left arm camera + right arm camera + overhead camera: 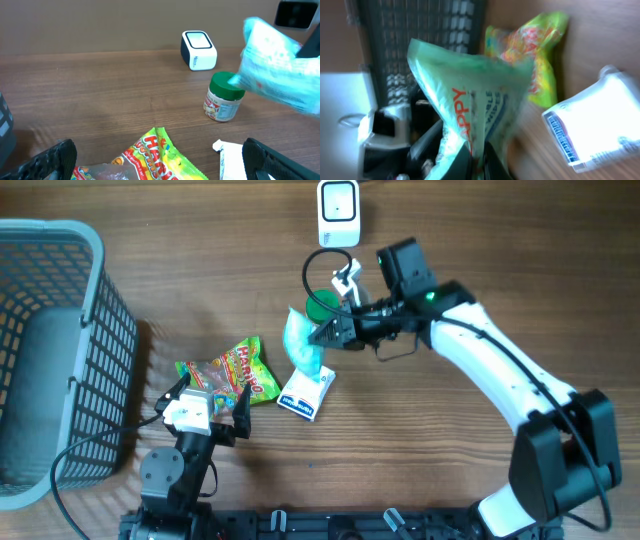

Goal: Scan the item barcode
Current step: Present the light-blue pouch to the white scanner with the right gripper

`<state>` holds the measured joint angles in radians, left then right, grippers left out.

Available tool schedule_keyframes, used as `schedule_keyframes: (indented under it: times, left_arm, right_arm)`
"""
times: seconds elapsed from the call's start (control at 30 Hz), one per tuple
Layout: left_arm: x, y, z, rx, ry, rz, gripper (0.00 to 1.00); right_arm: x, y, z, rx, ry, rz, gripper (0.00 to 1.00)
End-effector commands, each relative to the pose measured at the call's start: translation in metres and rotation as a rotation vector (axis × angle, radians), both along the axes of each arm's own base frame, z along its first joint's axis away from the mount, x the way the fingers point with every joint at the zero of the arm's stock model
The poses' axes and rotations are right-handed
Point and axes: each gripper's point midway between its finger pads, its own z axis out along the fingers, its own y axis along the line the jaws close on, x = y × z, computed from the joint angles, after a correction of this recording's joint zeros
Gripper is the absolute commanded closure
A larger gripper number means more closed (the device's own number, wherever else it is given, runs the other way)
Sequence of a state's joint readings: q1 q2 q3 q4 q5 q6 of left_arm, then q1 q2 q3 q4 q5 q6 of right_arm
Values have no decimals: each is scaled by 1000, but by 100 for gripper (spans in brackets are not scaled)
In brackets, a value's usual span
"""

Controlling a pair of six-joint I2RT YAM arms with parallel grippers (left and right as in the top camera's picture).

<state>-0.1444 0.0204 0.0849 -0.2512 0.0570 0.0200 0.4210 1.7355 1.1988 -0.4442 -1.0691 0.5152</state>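
Pack (pixel 303 345) pinched in right claw (pixel 330 332), held off desk near middle, beside jar (pixel 322 305). Left claw (pixel 207 398) spread wide near front edge. Step, likely: bringing pack to scanner (pixel 338 212) at far edge. Next: turn barcode toward scanner face.

The wipes pack (pixel 470 95) I grip looks like soft, faintly glossy plastic film. My desk (pixel 420 470) is matt wood grain, the candy bag (pixel 232 370) shiny crinkled plastic, the basket (pixel 110 345) matt grey plastic.
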Motion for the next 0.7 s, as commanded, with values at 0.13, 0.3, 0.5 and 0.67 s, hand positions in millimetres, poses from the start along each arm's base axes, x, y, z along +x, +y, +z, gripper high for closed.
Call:
schedule_keyframes:
  times: [0.13, 0.3, 0.5, 0.67]
  left_arm:
    - [0, 0, -2, -8, 2, 2, 0]
    - [0, 0, -2, -8, 2, 2, 0]
    - [0, 0, -2, -8, 2, 2, 0]
    - [0, 0, -2, -8, 2, 2, 0]
  right_arm:
    - [-13, -41, -10, 248, 468, -60, 96]
    - [10, -79, -6, 298, 474, -144, 96]
    - [25, -87, 0, 329, 233, -139, 95]
    - [48, -86, 79, 433, -307, -103, 95]
